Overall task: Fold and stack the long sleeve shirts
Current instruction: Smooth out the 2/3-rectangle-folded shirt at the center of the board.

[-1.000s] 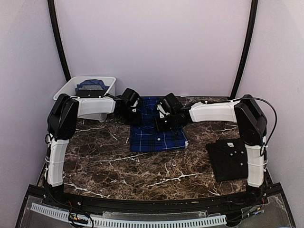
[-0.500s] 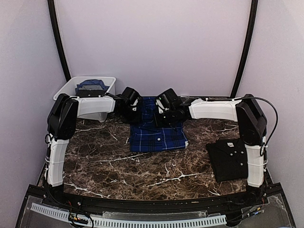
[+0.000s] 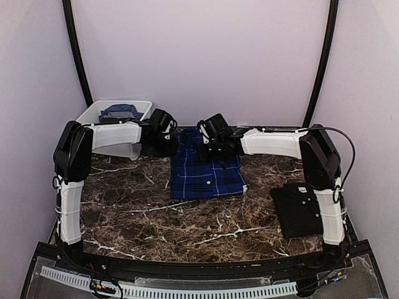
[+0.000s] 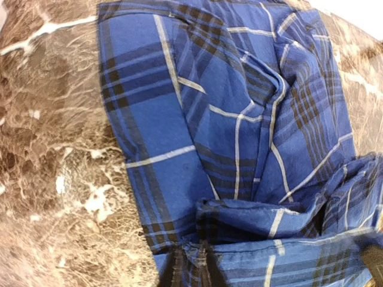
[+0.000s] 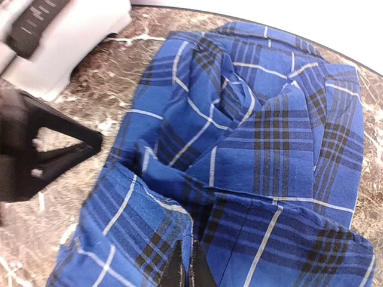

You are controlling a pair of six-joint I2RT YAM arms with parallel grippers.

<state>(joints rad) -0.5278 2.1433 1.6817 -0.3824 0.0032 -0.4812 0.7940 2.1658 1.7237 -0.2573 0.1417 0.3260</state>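
The blue plaid long sleeve shirt (image 3: 209,174) lies partly folded at the back middle of the marble table. Both grippers are at its far end. My left gripper (image 3: 171,142) is shut on a bunched fold of plaid cloth at the shirt's far left; the left wrist view shows its fingertips (image 4: 179,270) pinching the plaid shirt (image 4: 239,119). My right gripper (image 3: 209,149) is shut on a cloth edge near the far middle, with its fingertips (image 5: 200,272) clamped on a raised hem of the plaid shirt (image 5: 287,119). The black long sleeve shirt (image 3: 298,207) lies folded at the right.
A white plastic tub (image 3: 93,115) with blue cloth (image 3: 120,112) inside stands at the back left, close behind the left arm. The left arm's black gripper body (image 5: 36,155) shows beside the shirt in the right wrist view. Curved black poles rise at both back corners.
Both grippers have shut on the plaid shirt's far end. Both arms have moved toward the back of the table, uncovering more of the shirt's upper part. The black shirt has not moved.
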